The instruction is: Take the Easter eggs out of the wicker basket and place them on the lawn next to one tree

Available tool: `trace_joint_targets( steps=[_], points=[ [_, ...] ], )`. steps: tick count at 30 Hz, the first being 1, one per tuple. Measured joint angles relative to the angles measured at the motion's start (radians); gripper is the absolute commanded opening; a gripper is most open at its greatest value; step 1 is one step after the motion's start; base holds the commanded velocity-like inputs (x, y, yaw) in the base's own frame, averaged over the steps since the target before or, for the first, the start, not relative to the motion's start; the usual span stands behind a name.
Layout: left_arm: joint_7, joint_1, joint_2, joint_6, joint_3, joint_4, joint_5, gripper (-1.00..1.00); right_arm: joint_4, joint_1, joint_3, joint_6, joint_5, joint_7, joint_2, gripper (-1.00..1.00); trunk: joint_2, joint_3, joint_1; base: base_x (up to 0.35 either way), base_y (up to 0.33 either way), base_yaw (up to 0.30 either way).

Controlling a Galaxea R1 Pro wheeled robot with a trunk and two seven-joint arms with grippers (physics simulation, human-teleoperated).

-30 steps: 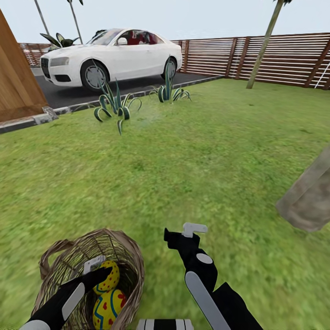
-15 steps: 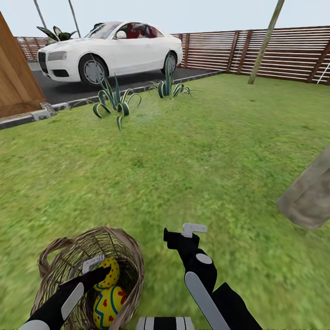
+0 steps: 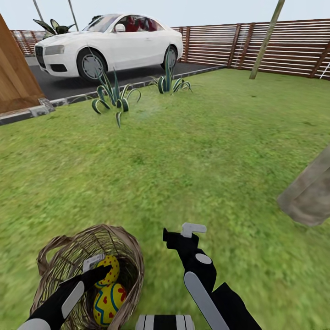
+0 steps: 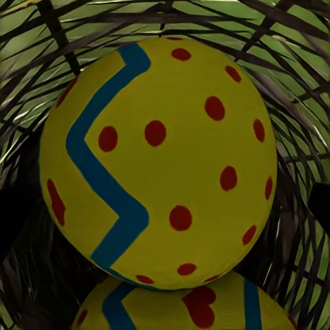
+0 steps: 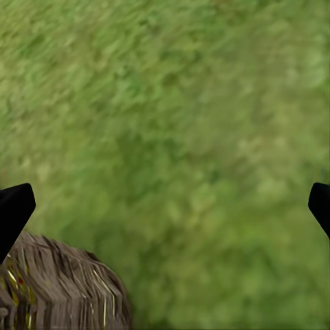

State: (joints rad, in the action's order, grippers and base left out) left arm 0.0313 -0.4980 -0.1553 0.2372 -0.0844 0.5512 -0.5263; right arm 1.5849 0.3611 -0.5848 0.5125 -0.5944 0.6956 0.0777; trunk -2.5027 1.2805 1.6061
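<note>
Two Easter eggs [image 3: 108,290] visible, low in the wicker basket [image 3: 133,256] on the lawn [image 3: 192,151]; third hidden or out of frame. Left gripper [image 3: 101,269] reaching into the basket at the upper egg [image 4: 158,161]; jaw state impossible to tell. Right gripper [image 3: 179,234] spread wide, empty, over grass just beside the rim. Picking step, seemingly; next calls for closing squarely, lifting clear. Tree [image 3: 307,195] cut off at the frame edge.

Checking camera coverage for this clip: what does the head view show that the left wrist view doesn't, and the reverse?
Head view alone: the white car, fence, tree trunk, right hand over grass. Left wrist view alone: a close look at the egg's blue zigzag and red dots. Both: two eggs inside the basket.
</note>
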Motion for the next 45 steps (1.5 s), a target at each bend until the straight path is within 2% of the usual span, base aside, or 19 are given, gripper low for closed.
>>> trace_joint_targets(
  steps=[9, 28, 33, 41, 45],
  points=[
    [-0.002, 0.001, -0.002, 0.001, 0.001, 0.019, 0.000, 1.00, 0.000, 0.000, 0.000, 0.000, 0.000, 0.000, 0.001, 1.00, 0.000, 0.011, 0.000, 0.000, 0.000, 0.000],
    [0.001, 0.001, -0.003, 0.007, 0.001, 0.022, 0.000, 1.00, 0.000, 0.000, 0.000, 0.000, 0.000, 0.000, 0.002, 1.00, 0.000, 0.012, 0.000, 0.000, 0.000, 0.000],
    [-0.001, 0.001, -0.003, 0.008, 0.001, 0.021, -0.001, 1.00, 0.000, 0.000, 0.000, -0.001, 0.000, 0.000, 0.003, 1.00, -0.001, 0.031, 0.002, 0.000, 0.000, 0.000],
    [-0.002, 0.000, -0.004, 0.008, 0.001, 0.022, 0.000, 1.00, 0.000, 0.000, -0.006, -0.002, 0.000, -0.001, 0.003, 1.00, -0.001, 0.031, 0.002, 0.000, 0.000, 0.000],
    [-0.003, -0.003, -0.004, 0.009, 0.001, 0.023, 0.000, 1.00, 0.000, 0.000, -0.009, -0.002, 0.000, -0.001, 0.004, 1.00, -0.002, 0.047, 0.004, 0.000, 0.000, 0.000]
  ],
)
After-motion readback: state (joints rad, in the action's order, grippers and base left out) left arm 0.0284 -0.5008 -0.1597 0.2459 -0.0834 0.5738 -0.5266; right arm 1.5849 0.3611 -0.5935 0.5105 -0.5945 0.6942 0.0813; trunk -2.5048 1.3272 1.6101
